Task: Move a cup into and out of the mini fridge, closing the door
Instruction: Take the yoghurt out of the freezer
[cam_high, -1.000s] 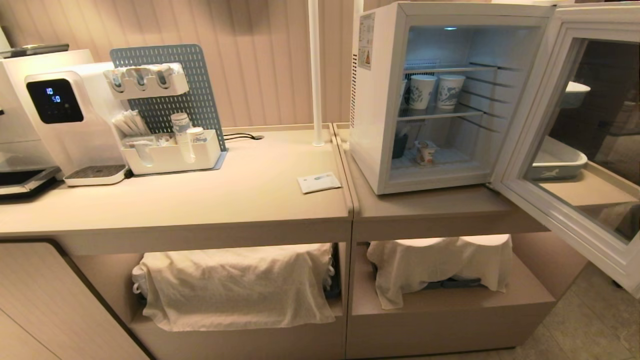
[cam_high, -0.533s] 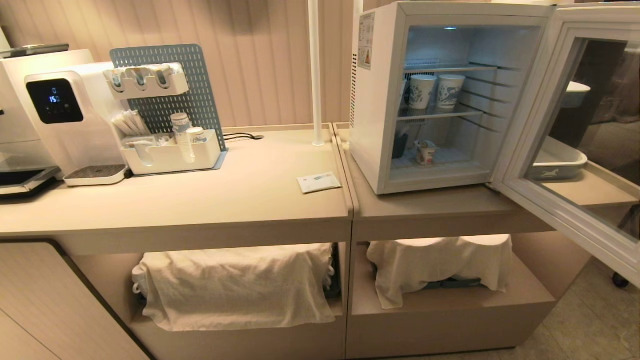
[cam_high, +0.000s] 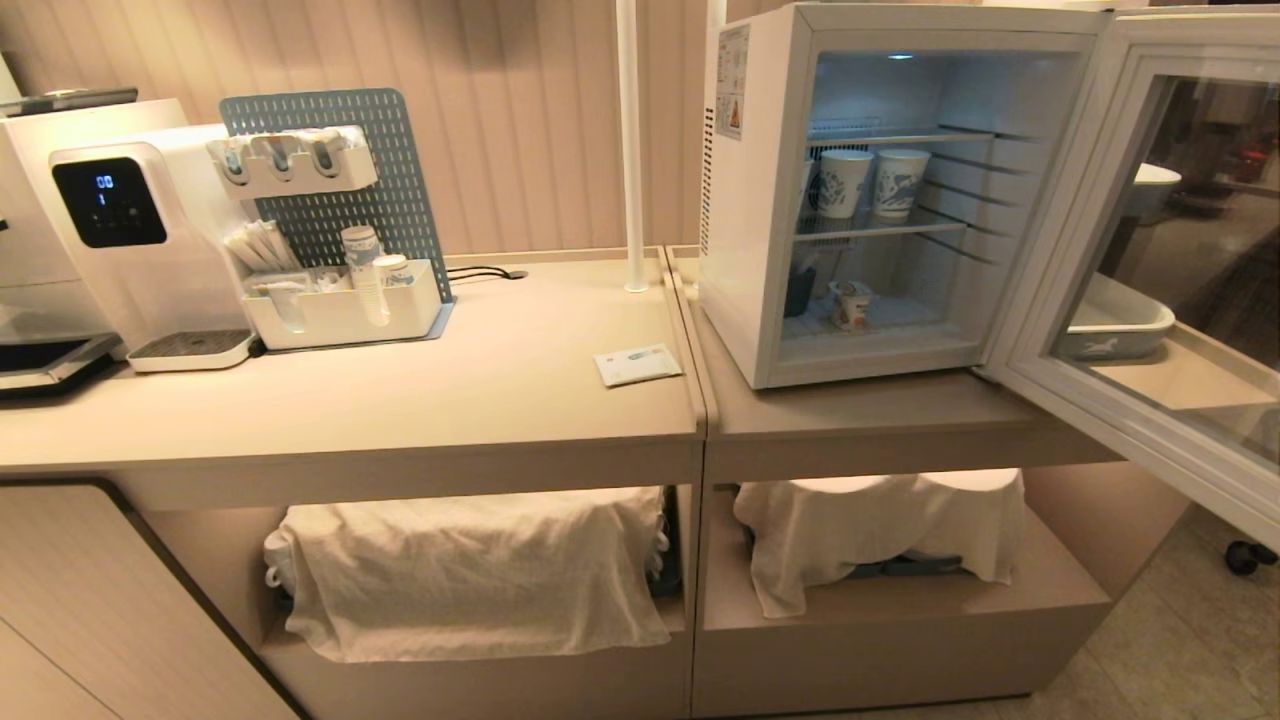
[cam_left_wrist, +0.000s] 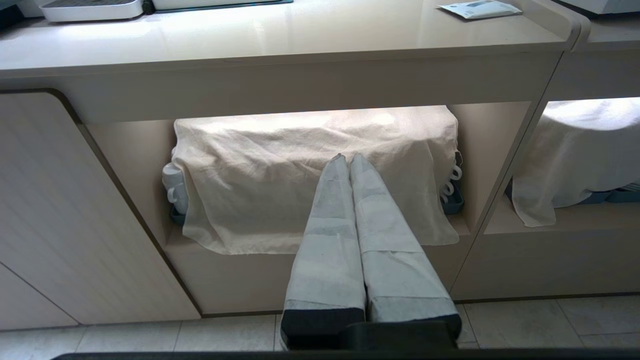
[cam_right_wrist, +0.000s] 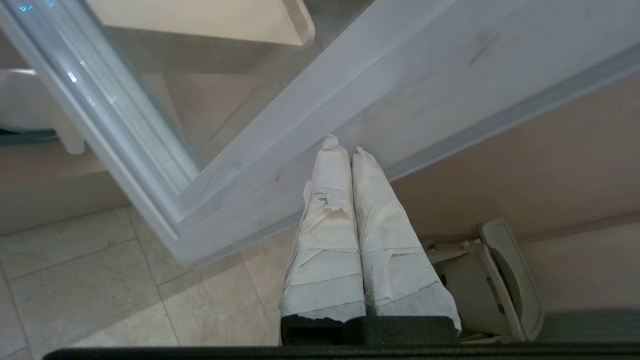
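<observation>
the right gripper (cam_right_wrist: 340, 142), its tape-wrapped fingers pressed together on nothing, has its tips at the bottom rail of the white-framed glass door (cam_right_wrist: 280, 165). the step looks like pushing that door further open; next it needs a steady sweep away from the white boxy mini fridge (cam_high: 760, 200). the small squat white cup (cam_high: 852, 303) sits on the fridge floor. only the right wrist view shows this arm; the left gripper (cam_left_wrist: 348, 159), closed and empty, is parked below the counter.
</observation>
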